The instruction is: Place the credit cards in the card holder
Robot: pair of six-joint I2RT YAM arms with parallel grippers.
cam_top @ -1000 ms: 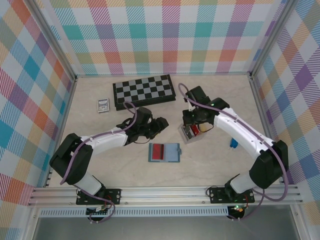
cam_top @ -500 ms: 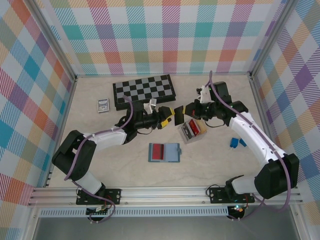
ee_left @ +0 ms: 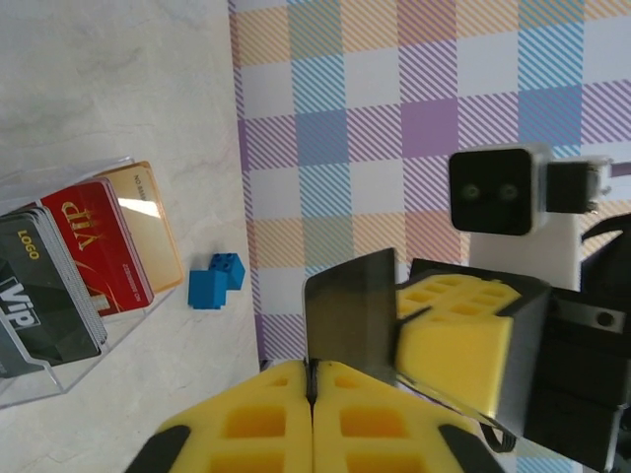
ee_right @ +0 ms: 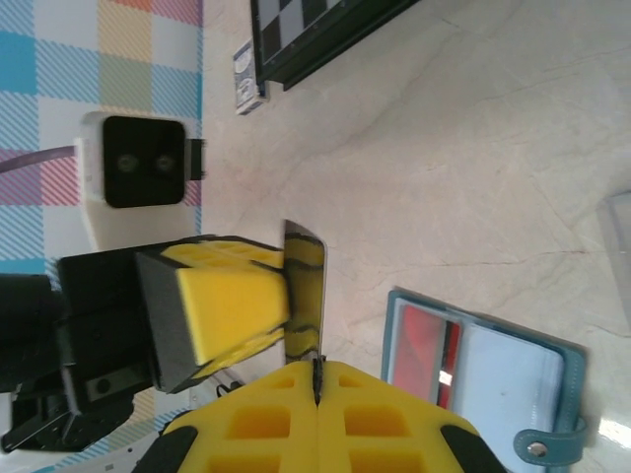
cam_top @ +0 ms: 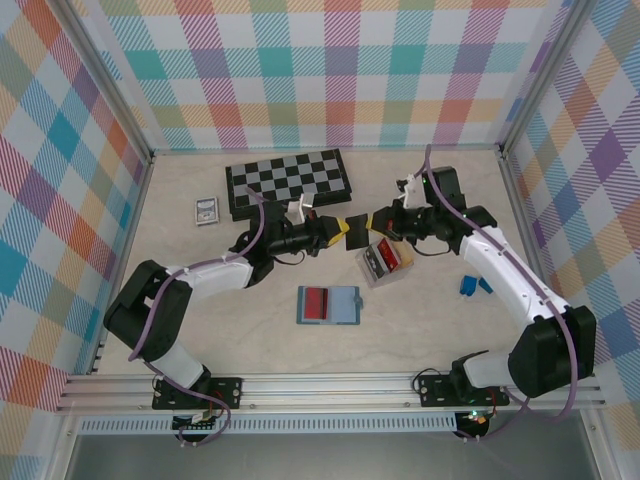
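A dark credit card (cam_top: 354, 230) hangs in the air between the two arms, above the table's middle. My left gripper (cam_top: 342, 231) is shut on one edge of it and my right gripper (cam_top: 366, 226) is shut on the other. In the left wrist view the card (ee_left: 350, 315) stands up from my closed left gripper (ee_left: 313, 379). The right wrist view has the card (ee_right: 304, 296) rising from my closed right gripper (ee_right: 316, 370). More credit cards (ee_left: 94, 256), black, red and orange-tan, stand in a clear box (cam_top: 383, 260). The teal card holder (cam_top: 330, 305) lies open with a red card inside.
The chessboard (cam_top: 288, 183) lies at the back, with a small silver-framed rectangle (cam_top: 207, 210) to its left. Two blue blocks (cam_top: 473, 286) sit on the right of the table. Checked walls close in the left, back and right sides.
The right gripper lifted the dark card out of the clear box and up to the left gripper. The left gripper rose to meet it and shut on the card.
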